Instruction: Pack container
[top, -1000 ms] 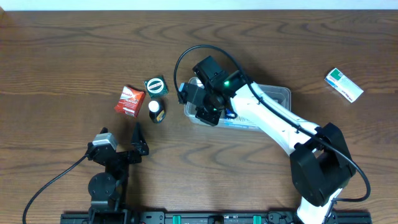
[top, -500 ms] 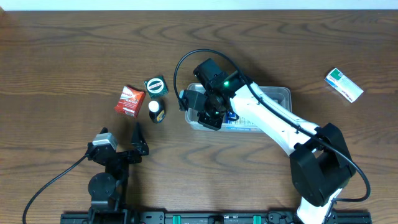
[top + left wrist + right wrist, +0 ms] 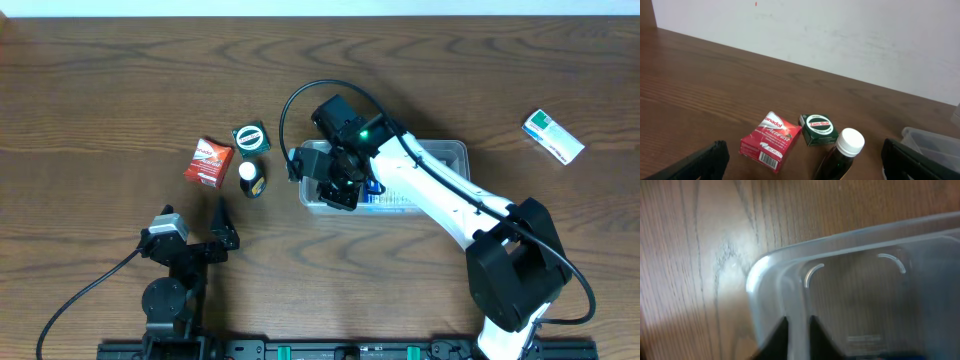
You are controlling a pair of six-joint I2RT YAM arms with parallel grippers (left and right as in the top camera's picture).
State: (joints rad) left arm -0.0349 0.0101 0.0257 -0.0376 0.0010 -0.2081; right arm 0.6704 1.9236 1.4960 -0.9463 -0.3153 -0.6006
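Clear container (image 3: 450, 152) is straddled at the rim by the right end effector (image 3: 799, 337), grip can't be told tbh; left end effector (image 3: 802, 162) is spread wide.

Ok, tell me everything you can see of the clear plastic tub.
The clear plastic rectangular tub has rounded corners, a raised rim and a see-through floor showing the wood grain. It sits upright and lidless on the brown wooden table, right of centre. The right hand straddles its front long wall, one finger inside, one outside; whether it grips cannot be told. A blue-printed item lies inside, mostly hidden by the right arm.
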